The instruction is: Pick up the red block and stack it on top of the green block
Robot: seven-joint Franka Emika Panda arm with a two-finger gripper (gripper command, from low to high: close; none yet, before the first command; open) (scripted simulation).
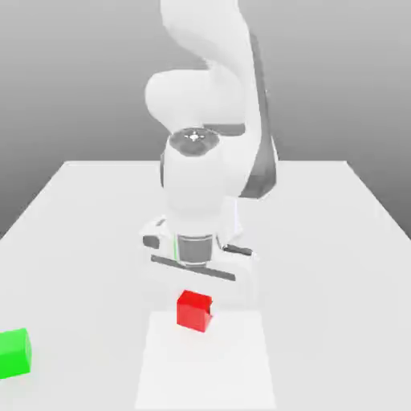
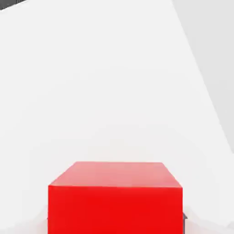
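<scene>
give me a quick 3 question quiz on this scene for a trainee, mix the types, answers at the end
1. True or false: the green block sits on top of the red block.
2. Multiple choice: in the exterior view, the green block lies toward which side? A) the exterior view's left B) the exterior view's right C) the middle
3. Fill in the blank: the gripper is closed on the ____ block.

Key: 1 false; 2 A; 3 red

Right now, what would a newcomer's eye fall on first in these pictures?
Probably the red block, vivid beneath the white arm and gripped by its hand. Next, the bright green block, at the exterior view's left edge, apart from the red one.
</scene>
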